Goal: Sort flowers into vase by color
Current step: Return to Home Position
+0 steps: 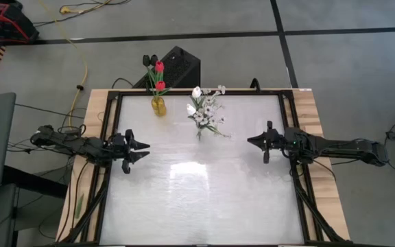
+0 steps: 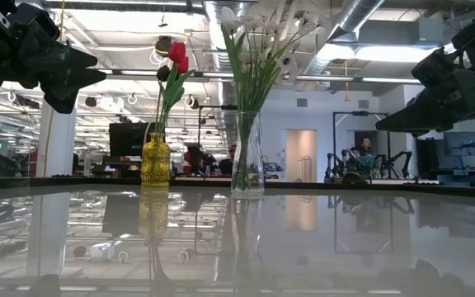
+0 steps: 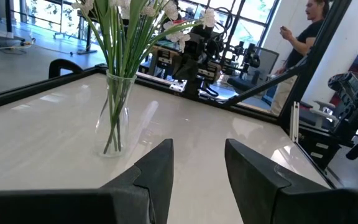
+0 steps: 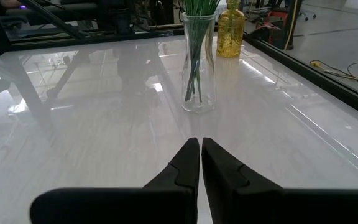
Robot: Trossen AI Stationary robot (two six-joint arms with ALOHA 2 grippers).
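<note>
Near the far edge of the table [image 1: 204,199], we see red and dark tulip-headed flowers [image 1: 159,67] in a yellow glass vase [image 1: 158,105] and white flowers [image 1: 206,106] in a clear glass vase [image 2: 246,157] beside it. At the left edge the left gripper [image 1: 147,150] hangs fingers apart; at the right edge the right gripper [image 1: 249,140] has fingers together
</note>
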